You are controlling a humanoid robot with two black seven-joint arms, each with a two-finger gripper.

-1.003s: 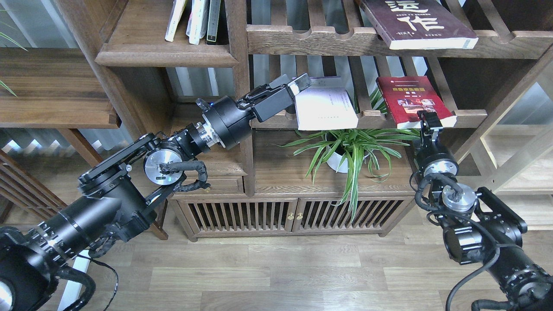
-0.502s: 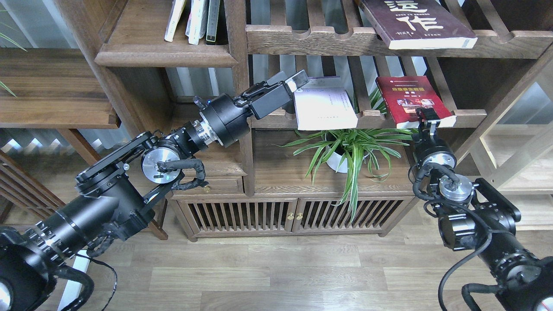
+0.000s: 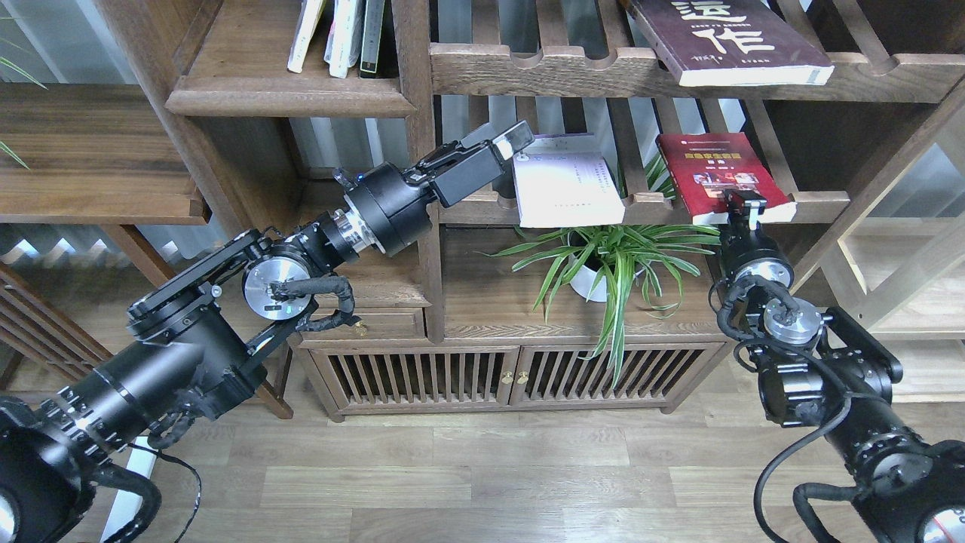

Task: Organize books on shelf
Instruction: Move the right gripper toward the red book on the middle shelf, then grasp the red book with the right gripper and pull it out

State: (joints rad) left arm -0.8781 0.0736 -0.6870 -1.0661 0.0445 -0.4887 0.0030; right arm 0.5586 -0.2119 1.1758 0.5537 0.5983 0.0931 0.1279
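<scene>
The white book (image 3: pixel 565 185) and the red book (image 3: pixel 712 172) lie flat on the middle slatted rack. The dark maroon book (image 3: pixel 731 38) lies on the upper slatted rack. The solid-board shelf (image 3: pixel 290 94) is at the upper left. My left gripper (image 3: pixel 511 145) is at the white book's upper left corner, with its clear fingertip by the book's edge. I cannot tell whether it touches the book. My right gripper (image 3: pixel 744 202) points up at the red book's front edge. It is dark and seen end-on, so its grip cannot be told.
Several books (image 3: pixel 339 30) stand upright on the solid-board shelf. A potted spider plant (image 3: pixel 603 264) sits under the middle rack, between my arms. A low cabinet with slatted doors (image 3: pixel 513 377) is below. Another wooden shelf (image 3: pixel 98 151) is at the far left.
My left gripper has barely moved. My right arm has shifted slightly left. The books have not moved.
</scene>
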